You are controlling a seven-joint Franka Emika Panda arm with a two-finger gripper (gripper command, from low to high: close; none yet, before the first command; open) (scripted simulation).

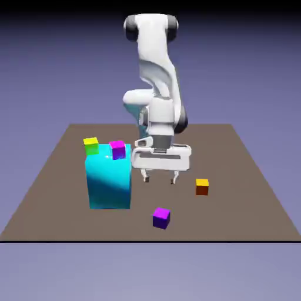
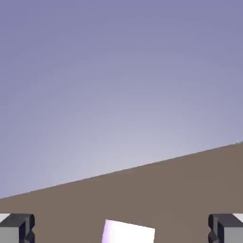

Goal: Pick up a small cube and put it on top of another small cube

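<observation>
My claw (image 1: 160,179) hung open and empty; reaching for the near purple cube (image 1: 161,217), I risked grabbing its pink twin (image 1: 117,149).

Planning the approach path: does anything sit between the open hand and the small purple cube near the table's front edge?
Nothing: in the exterior view, only bare brown table separates the hand from the small purple cube.

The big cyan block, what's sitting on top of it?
A small pink-topped cube seems to sit on the cyan block, near its back edge. A yellow-green cube shows behind the block's corner; its bottom is hidden.
</observation>
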